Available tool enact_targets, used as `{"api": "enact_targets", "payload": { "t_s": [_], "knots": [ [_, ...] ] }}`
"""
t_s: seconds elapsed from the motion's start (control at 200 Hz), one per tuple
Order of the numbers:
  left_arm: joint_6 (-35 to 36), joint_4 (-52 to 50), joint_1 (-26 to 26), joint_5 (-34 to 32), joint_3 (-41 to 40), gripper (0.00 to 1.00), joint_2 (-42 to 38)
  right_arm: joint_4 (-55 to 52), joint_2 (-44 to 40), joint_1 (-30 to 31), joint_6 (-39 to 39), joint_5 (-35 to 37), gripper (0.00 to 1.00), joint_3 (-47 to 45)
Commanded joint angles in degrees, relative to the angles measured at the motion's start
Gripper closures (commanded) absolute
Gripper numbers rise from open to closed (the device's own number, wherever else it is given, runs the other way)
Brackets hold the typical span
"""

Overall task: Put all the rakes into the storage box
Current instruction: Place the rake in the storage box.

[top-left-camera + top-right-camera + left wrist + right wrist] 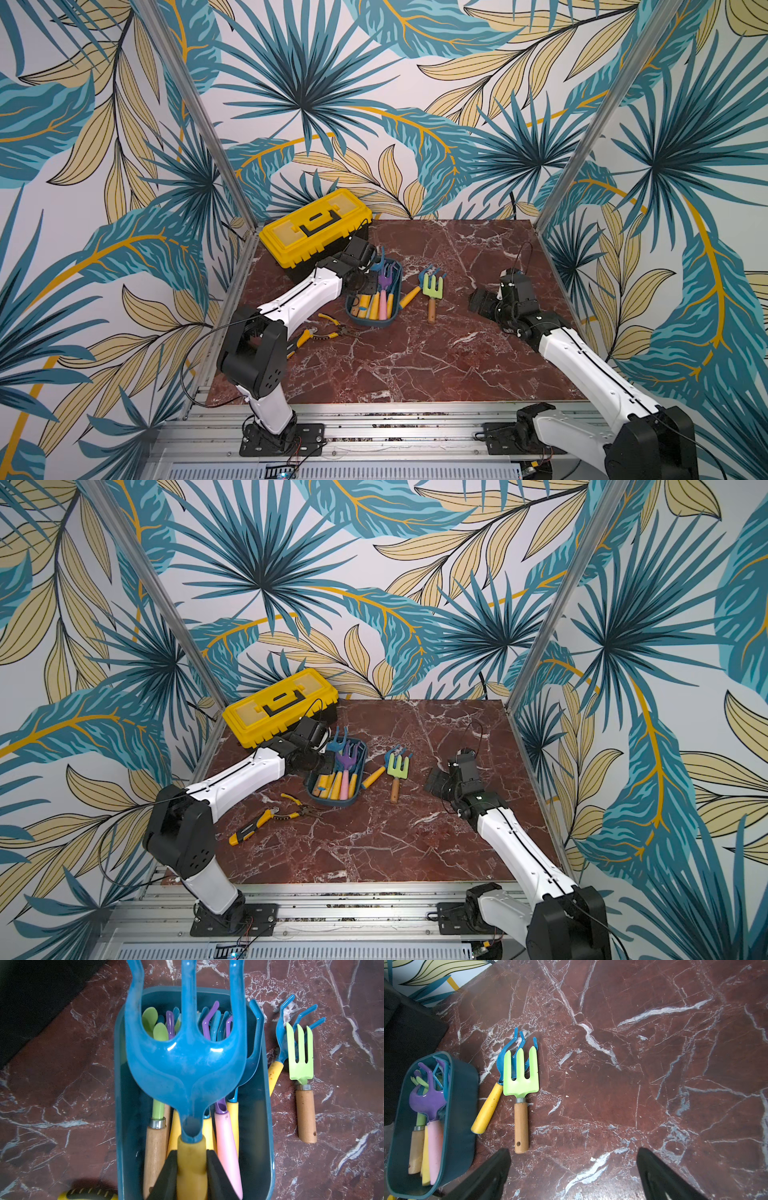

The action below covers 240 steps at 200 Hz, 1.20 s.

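Observation:
A rake point(187, 1068) with a blue three-pronged head and yellow handle hangs over the teal storage box point(259, 1126). My left gripper point(192, 1159) is shut on its yellow handle. In both top views its prongs point(380, 258) point(341, 734) stick up at the far end of the box point(398, 291) point(362, 766). Several other tools lie inside the box, among them a purple rake point(428, 1099) with a pink handle. My right gripper point(574, 1167) stands open over bare marble, apart from everything, right of the box point(460, 1105).
A second blue rake point(492, 1103) with a yellow handle and a green fork point(521, 1084) with a wooden handle lie on the marble right of the box. A yellow-lidded toolbox point(316, 226) stands at the back left. Pliers point(332, 328) and a utility knife point(249, 831) lie front left.

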Motion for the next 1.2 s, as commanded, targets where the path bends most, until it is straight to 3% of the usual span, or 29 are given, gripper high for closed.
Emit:
{"api": "enact_targets", "payload": {
  "t_s": [0.0,0.3,0.506,0.766,0.866,1.196],
  "knots": [
    [1.3,-1.0,0.1,-0.2,-2.4,0.84,0.2,0.4,0.5,-0.2,0.2,-0.6,0.01,-0.9],
    [0.7,-0.6,0.0,-1.0,-3.5,0.84,1.5,0.5,0.8,-0.2,0.2,-0.6,0.01,-0.9],
    [0.2,-0.7,0.0,-1.6,-4.6,0.77,0.3,0.8,1.3,-0.2,0.4,-0.9,0.01,-0.9],
    [0.2,-2.3,-0.1,-2.4,-3.9,0.49,-1.0,1.0,1.7,-0.2,0.4,-1.1,0.01,-1.0],
    [0.3,-2.8,0.0,-2.3,-3.4,0.44,-2.4,1.2,2.0,-0.2,0.4,-1.2,0.01,-0.9],
    [0.0,-3.2,-0.1,-2.7,-4.3,0.47,-0.9,1.5,2.7,-0.2,0.4,-1.6,0.01,-1.0]
  ]
}}
